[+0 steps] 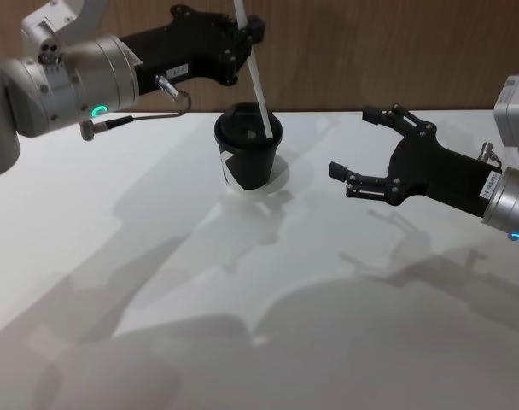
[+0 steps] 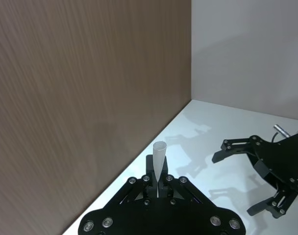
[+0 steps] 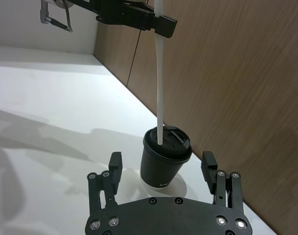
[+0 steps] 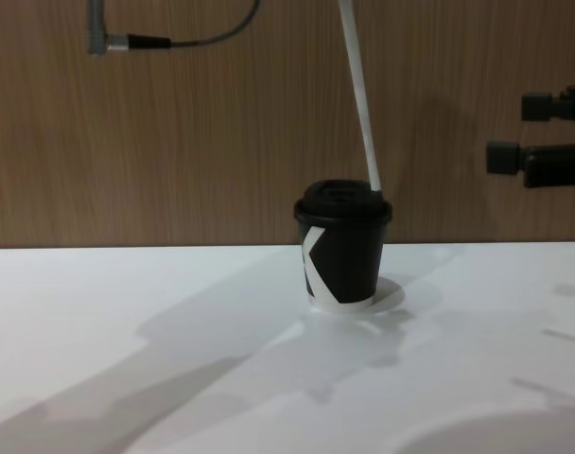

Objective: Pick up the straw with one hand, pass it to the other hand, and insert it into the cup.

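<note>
Head view: my left gripper (image 1: 253,34) holds the straw (image 1: 257,81) above the cup (image 1: 247,155), lower straw end at the lid. The cup stands on the white worktop (image 1: 157,282). My right gripper (image 1: 362,145) hovers wide beside the cup.

Left wrist view: straw tip (image 2: 159,159) pinched between my fingers.

Right wrist view: straw (image 3: 160,88) meets the lid.

Chest view: straw (image 4: 361,95) tilted, cup (image 4: 342,251) upright.

A white table (image 1: 157,282) runs up to a brown wood-grain wall (image 1: 396,51) — shadows cross it.
</note>
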